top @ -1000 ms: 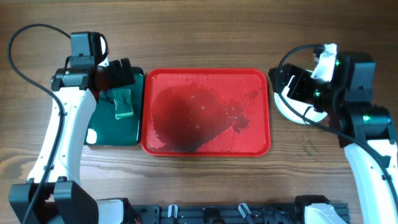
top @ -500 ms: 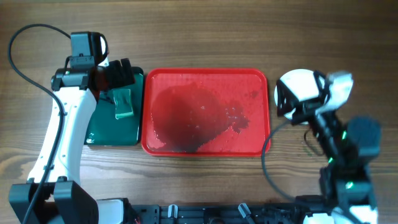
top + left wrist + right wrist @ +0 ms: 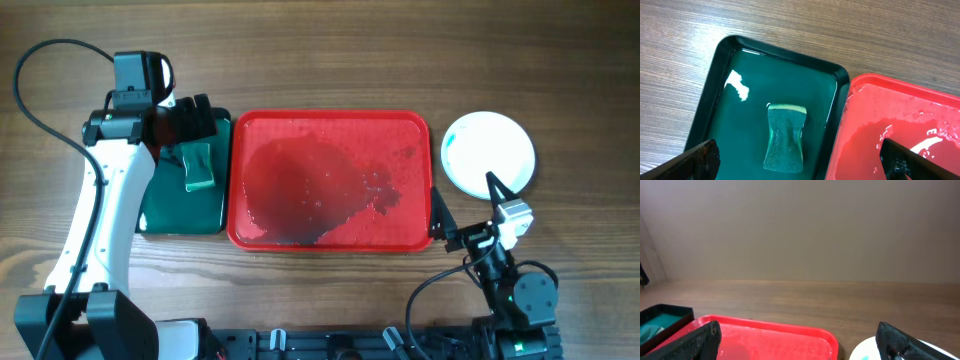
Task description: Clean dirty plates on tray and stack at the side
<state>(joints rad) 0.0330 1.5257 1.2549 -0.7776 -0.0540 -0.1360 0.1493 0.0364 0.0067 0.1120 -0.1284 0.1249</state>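
- Right gripper (image 3: pixel 466 205) has let go of the plates (image 3: pixel 488 152) and folded back to the near desk (image 3: pixel 330 50) edge. Jaws wide, empty.
- Plates sit on the desk just right of the tray (image 3: pixel 330 118), off its rim. Can't count the stack from above; faint teal trace on the left edge.
- Tray holds only a water film, no plates.
- Left gripper (image 3: pixel 799 152) unchanged: hovering over the sponge (image 3: pixel 785 140) in the green tray (image 3: pixel 725 75), jaws wide, empty.
- My read: last plate placed, task looks done.
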